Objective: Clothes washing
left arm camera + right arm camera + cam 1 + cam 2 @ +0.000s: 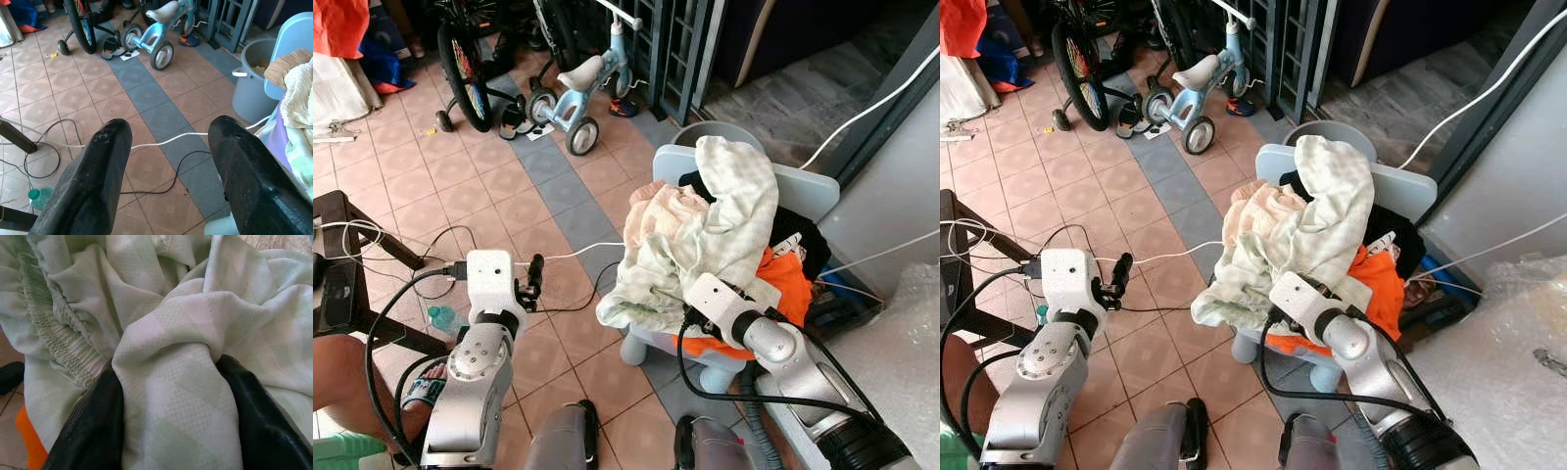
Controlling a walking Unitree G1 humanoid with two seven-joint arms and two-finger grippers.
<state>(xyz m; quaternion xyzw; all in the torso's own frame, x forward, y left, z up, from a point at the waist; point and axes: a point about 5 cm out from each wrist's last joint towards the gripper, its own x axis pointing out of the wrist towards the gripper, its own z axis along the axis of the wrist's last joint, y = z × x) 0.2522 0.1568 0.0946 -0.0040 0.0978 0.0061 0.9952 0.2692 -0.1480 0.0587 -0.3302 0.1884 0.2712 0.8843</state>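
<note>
A heap of clothes lies on a light blue child's chair (806,192). On top is a pale green cloth (729,201), with a peach garment (656,211), a black one (806,233) and an orange one (790,284) under it. My right gripper (168,369) is pushed into the heap's front, open around a thick fold of the pale green cloth; its black fingers (93,431) stand wide apart on both sides of the fold. My left gripper (534,275) hangs open over the tiled floor to the left of the chair, holding nothing.
A grey bucket (249,83) stands behind the chair. A blue tricycle (579,90) and a bicycle wheel (465,61) are at the back. Cables (573,257) run across the floor. A dark wooden bench (357,230), a green bottle (440,316) and a person's leg (347,382) are on the left.
</note>
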